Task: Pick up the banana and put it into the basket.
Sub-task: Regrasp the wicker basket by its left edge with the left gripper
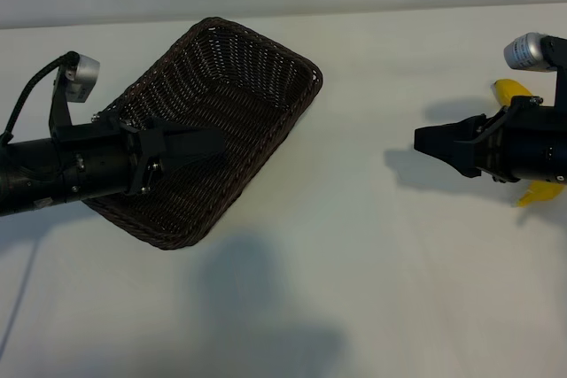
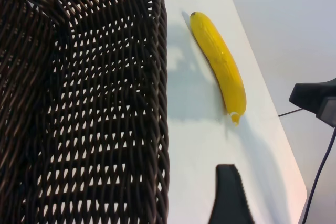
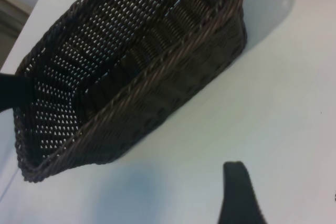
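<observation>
Here your left pincer [image 1: 211, 141] hung over the basket [image 1: 257, 68], its jaws standing partly apart and holding nothing. Your right pincer [image 1: 423, 141] hovered above the bare counter [image 1: 354, 245] near its right edge, pointing toward the basket; its jaws also stood partly apart with nothing between them. The basket sat at an angle on the left half of the counter, one corner reaching toward the far edge, and nothing lay inside it. The banana [image 1: 512, 90] lay flat on the counter by the right edge, mostly hidden beneath your right arm, only its two ends showing. In the left wrist view the banana [image 2: 220, 64] lay well apart from the basket [image 2: 79, 108].
</observation>
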